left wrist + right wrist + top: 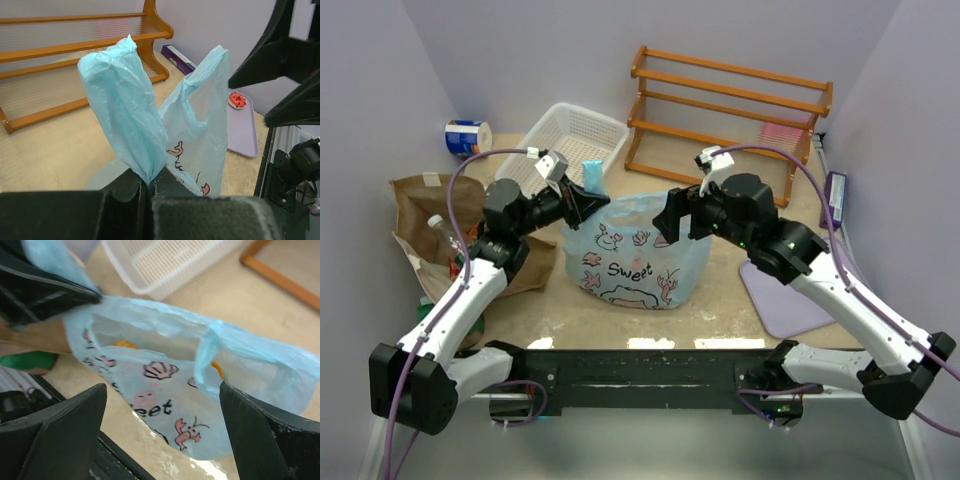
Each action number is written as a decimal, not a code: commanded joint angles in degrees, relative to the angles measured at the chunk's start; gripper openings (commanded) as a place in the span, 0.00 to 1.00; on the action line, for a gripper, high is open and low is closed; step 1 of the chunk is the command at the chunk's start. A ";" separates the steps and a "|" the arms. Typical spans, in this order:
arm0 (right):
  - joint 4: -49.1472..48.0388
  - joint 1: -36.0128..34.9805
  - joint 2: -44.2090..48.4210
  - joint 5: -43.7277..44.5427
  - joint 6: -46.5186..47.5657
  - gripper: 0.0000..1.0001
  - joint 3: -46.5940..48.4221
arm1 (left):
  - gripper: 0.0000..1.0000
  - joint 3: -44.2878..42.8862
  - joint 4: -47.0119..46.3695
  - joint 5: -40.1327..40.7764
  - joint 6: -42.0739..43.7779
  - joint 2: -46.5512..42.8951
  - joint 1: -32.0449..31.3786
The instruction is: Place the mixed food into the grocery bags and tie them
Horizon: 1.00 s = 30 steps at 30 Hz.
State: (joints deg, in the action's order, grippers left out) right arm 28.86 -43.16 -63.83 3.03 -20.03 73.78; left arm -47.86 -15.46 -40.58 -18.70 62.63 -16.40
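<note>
1. Blue bag stood mid-table, betw. the two arms. Smth orange showed through the film, so prob. loaded.
2. Left end effector was clamped on one handle, pinched low, w/ the loop standing up above the fingers.
3. Right end effector was wide open, gripping nothing. It faced the 2nd handle, apparently w/o touching it.
4. Step in hand, I'd judge: take the 2nd handle to start the knot.
5. To do it well: put the rt fingers either side of that loop and close near its base, not on the bag wall. Hold the left grip firm w/o tipping the bag.
6. Film looked thin & slippery, so pinch a bunched part and leave slack for crossing.
7. Paper bag lay far left, bottle at its mouth, untied.
</note>
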 commanded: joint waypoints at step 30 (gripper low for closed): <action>-9.09 2.20 0.54 -0.58 0.00 0.04 4.45 | 0.00 -0.04 5.18 4.63 5.69 -3.66 4.01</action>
State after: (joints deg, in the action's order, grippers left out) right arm 17.37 -42.65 -68.88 -1.85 -19.05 74.65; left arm -46.17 -11.35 -37.67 -15.18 60.45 -13.72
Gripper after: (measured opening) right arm 0.060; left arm 0.018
